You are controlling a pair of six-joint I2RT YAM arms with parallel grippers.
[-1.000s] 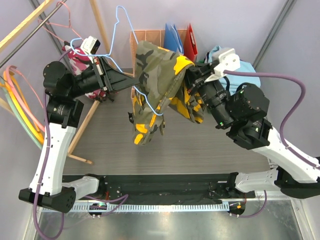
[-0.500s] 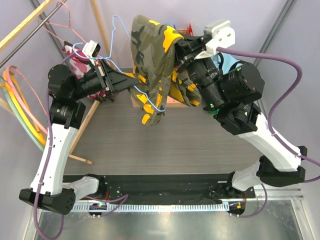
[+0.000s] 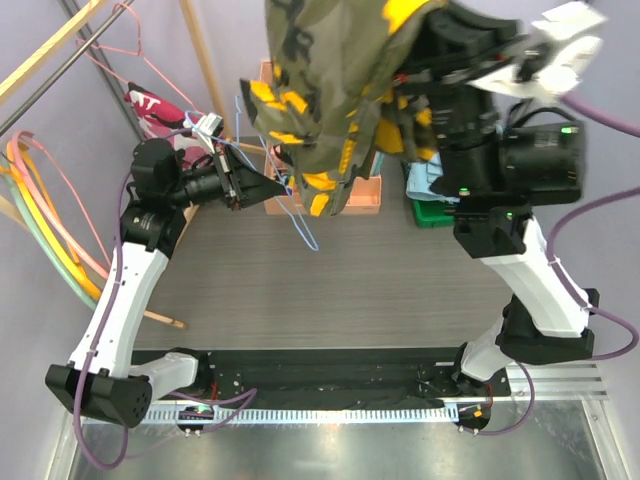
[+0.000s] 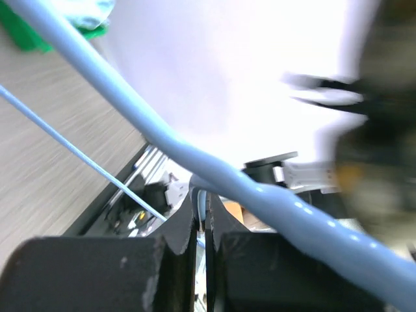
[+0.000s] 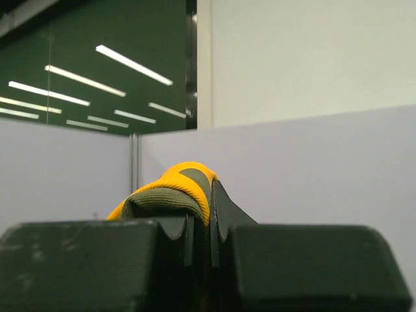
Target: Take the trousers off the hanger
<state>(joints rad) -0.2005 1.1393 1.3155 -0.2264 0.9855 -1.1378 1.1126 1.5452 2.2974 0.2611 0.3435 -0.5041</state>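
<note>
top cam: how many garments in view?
3. Camo trousers held high in the right pincer; a pink-red one far left; a light blue one on the green bin. Others may be hidden behind the camo.

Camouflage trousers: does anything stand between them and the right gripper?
Nothing visible does. The right gripper is shut directly on a fold of the trousers, while the left gripper holds the blue hanger.
</note>
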